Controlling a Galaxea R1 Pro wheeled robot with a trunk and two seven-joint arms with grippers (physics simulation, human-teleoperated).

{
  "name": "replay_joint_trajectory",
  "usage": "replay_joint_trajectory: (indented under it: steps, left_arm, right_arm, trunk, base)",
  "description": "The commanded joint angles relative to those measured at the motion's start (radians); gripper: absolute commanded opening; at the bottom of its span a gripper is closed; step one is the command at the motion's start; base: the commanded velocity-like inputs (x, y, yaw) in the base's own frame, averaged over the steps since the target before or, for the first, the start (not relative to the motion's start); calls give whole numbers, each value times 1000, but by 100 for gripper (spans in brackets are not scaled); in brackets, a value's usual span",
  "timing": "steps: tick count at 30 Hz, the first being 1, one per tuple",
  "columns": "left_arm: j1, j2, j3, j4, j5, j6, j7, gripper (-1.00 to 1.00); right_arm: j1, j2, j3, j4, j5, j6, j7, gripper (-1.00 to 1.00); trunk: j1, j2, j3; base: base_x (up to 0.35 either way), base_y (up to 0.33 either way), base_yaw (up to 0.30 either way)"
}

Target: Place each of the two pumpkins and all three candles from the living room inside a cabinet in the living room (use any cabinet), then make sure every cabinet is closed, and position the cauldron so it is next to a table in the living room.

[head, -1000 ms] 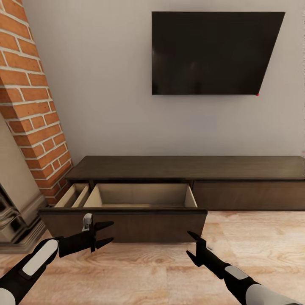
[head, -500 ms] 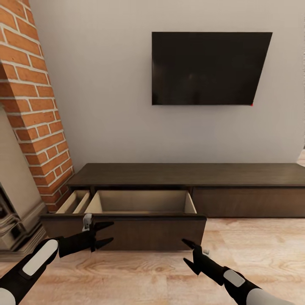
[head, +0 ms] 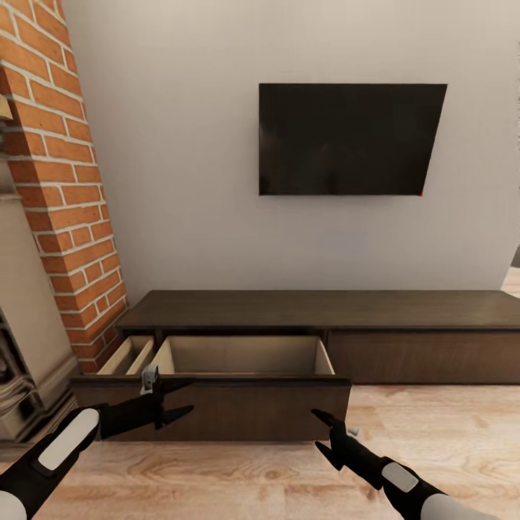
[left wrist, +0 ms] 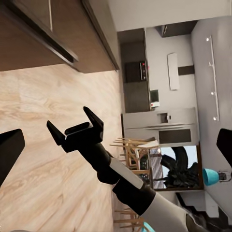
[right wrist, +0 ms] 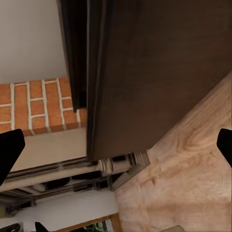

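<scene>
Wood floor (head: 433, 419) — cabinet (head: 318, 310) drawer (head: 217, 401) open.

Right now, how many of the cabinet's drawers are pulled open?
1. The cabinet's left-hand drawer is pulled out, its pale interior showing nothing inside, though the floor is partly hidden. The right-hand front sits flush. Both grippers, left and right, are open before it.

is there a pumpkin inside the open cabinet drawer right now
No. In the head view, the visible part of the cabinet's pulled-out drawer shows pale walls and no pumpkin.
</scene>
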Motion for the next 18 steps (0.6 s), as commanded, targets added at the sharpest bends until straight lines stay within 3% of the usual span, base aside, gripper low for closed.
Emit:
replay_joint_trajectory:
  steps: [1,6,15,18]
  left_arm:
    - [-1,1,-5,1,0,1,-4,100]
    - [-1,0,-10,1,0,-1,-1,100]
    - [-1,-1,-10,1,0,-3,0,100]
    - [-1,-1,-10,1,-1,-4,2,100]
  right_arm:
    - [-1,0,8,1,-10,-10,2,100]
    - [0,-1,8,1,-13,-80,2,100]
    - [3,-1,8,3,-14,-94,3,100]
    - [16,-1,7,3,-13,-95,4,100]
  trunk:
    - [-1,0,3]
    - [-3,1,22]
    - [-7,3,57]
    - [-18,24,66]
  base:
    - [0,0,0]
    - [0,0,0]
    - [0,0,0]
    - [0,0,0]
